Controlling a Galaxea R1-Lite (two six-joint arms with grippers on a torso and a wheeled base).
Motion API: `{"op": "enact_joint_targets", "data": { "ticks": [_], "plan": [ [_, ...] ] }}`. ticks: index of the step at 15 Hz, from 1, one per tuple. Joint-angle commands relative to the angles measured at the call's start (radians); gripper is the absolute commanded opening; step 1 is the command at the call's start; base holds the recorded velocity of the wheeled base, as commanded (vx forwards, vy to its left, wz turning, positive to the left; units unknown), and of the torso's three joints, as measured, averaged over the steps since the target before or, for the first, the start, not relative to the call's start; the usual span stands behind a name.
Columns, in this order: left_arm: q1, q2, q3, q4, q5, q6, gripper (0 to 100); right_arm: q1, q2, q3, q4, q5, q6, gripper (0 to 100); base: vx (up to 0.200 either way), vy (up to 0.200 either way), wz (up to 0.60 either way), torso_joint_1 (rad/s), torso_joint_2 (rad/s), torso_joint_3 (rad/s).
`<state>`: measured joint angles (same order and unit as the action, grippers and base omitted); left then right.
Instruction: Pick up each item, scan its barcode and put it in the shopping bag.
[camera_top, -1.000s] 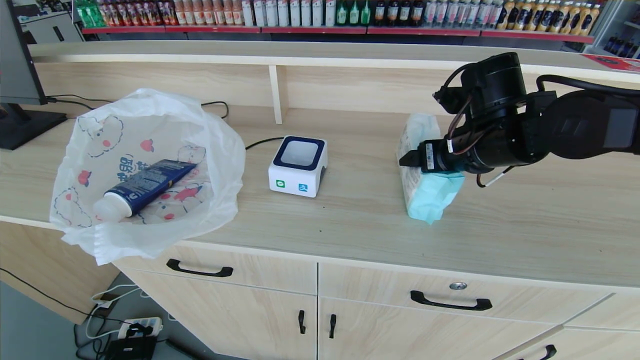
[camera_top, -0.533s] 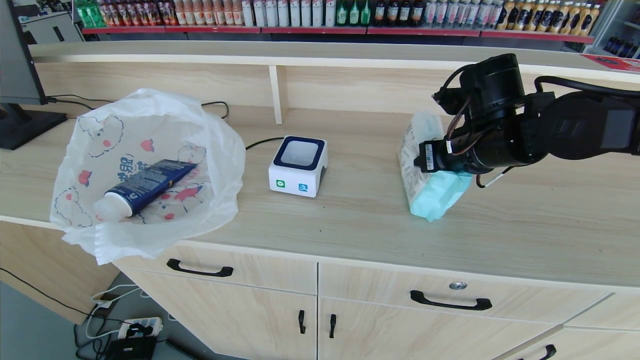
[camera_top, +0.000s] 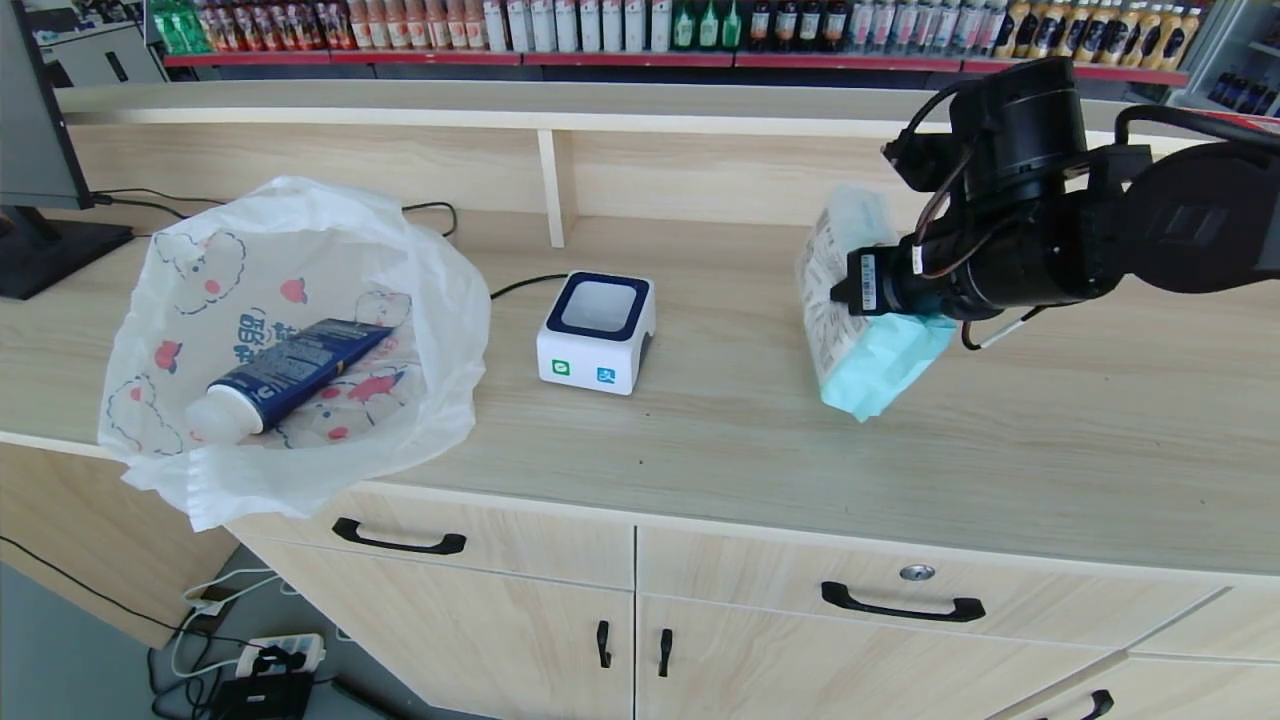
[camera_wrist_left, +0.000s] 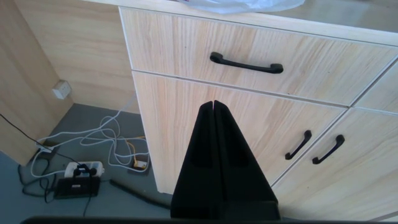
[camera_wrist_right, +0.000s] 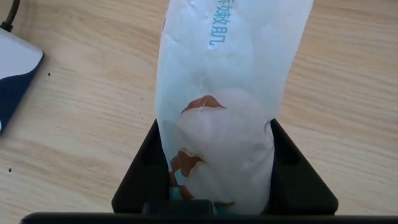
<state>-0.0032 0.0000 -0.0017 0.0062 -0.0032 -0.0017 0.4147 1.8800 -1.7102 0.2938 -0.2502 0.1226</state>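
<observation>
My right gripper (camera_top: 838, 296) is shut on a soft teal and white tissue pack (camera_top: 850, 330), held lifted above the right part of the counter (camera_top: 700, 430). The right wrist view has the tissue pack (camera_wrist_right: 224, 124) squeezed between my right gripper's (camera_wrist_right: 221, 186) black fingers, over the wood. The white scanner (camera_top: 597, 333) with a dark-rimmed window stands mid-counter, left of the pack. A white printed shopping bag (camera_top: 290, 330) lies open at the left with a dark blue tube (camera_top: 290, 372) inside. My left gripper (camera_wrist_left: 214, 109) is shut and empty, low in front of the cabinet drawers.
A monitor base (camera_top: 50, 250) stands at the far left of the counter. A cable (camera_top: 520, 285) runs from the scanner to the back wall. A raised back ledge with a divider (camera_top: 552, 190) bounds the counter. Drawers with black handles (camera_wrist_left: 245, 64) are below.
The right gripper has raised the tissue pack off the counter and carried it slightly up and to the right. The bag, tube and scanner have stayed put.
</observation>
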Motion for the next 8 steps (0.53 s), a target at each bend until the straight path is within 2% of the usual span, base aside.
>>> {"op": "enact_joint_targets", "data": {
  "ticks": [1,3,8],
  "plan": [
    [0.0,0.0,0.0,0.0,0.0,-0.001,0,0.013,-0.075,0.009,-0.002,0.0,0.019,0,0.0,0.0,0.0,0.0,0.0,0.0],
    [0.0,0.0,0.0,0.0,0.0,-0.001,0,0.035,-0.128,0.021,-0.002,-0.009,0.06,0,0.0,0.0,0.0,0.0,0.0,0.0],
    [0.0,0.0,0.0,0.0,0.0,-0.001,0,0.09,-0.285,0.124,-0.01,-0.041,0.066,0,0.0,0.0,0.0,0.0,0.0,0.0]
  ]
}}
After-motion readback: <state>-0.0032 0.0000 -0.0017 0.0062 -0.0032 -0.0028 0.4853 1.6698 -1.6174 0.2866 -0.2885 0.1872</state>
